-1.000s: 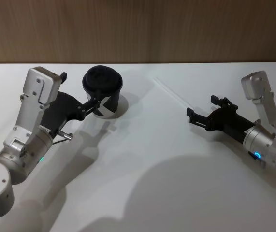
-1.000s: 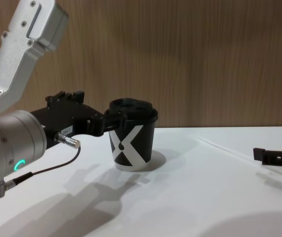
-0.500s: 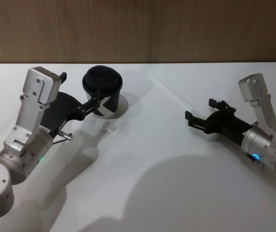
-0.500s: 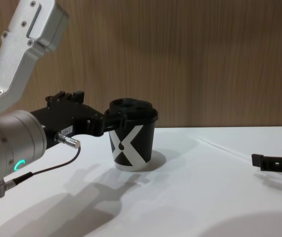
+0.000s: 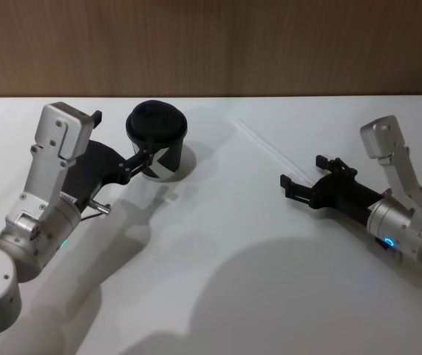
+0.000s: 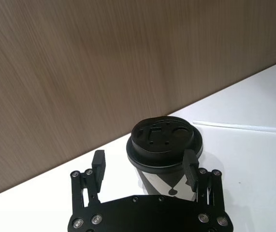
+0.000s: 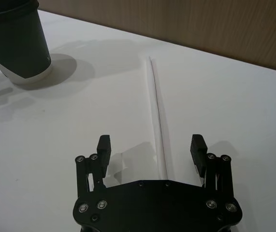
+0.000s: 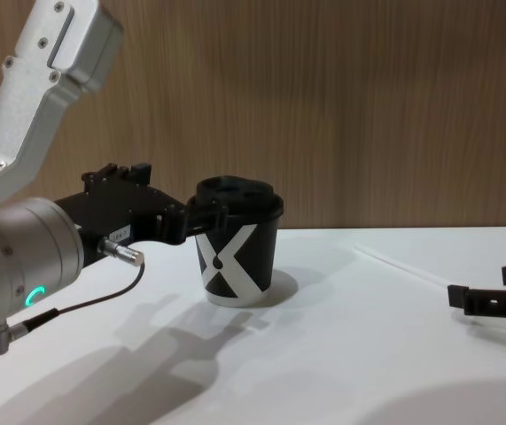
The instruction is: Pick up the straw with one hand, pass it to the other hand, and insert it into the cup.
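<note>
The black cup (image 5: 157, 139) with a white X and a domed lid stands upright at the table's back left. My left gripper (image 5: 124, 137) is open beside it, one fingertip (image 6: 191, 163) close against the cup (image 6: 163, 145) just under the lid. The thin white straw (image 5: 268, 146) lies flat on the table to the right of the cup. My right gripper (image 5: 304, 171) is open and low over the straw's near end. In the right wrist view the straw (image 7: 157, 116) runs between the two fingers of the right gripper (image 7: 151, 145).
A wooden wall (image 5: 211, 44) runs behind the white table (image 5: 218, 251). The cup (image 7: 17, 43) stands well away from the straw's far end. The left arm's black cable (image 8: 84, 301) hangs near the table.
My right gripper has sunk lower toward the table and crept slightly forward along the straw. The left gripper, the cup and the straw have not moved.
</note>
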Controlling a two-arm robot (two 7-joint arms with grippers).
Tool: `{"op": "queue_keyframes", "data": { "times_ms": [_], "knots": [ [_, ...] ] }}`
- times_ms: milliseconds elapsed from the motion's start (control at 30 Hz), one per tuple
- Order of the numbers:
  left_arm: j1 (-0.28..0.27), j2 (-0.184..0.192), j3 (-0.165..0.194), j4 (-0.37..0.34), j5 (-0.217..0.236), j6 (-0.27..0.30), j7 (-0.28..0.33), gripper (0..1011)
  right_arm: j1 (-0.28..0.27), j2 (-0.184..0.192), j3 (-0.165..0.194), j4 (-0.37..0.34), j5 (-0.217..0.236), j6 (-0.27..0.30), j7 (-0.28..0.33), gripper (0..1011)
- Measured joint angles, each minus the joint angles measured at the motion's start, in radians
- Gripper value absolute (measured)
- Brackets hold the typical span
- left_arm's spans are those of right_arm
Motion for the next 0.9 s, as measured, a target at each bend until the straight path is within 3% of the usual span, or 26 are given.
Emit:
{"op": "queue_keyframes", "data": {
  "times_ms": [467,900],
  "knots": [
    [0.000,0.000,0.000,0.000,0.000,0.000,0.000,1003,0.003,-0.001,-0.011,0.002,-0.001,0.007,0.001,965],
    [0.000,0.000,0.000,0.000,0.000,0.000,0.000,1003,0.002,-0.004,-0.013,0.004,-0.003,0.015,-0.003,604]
  ]
}}
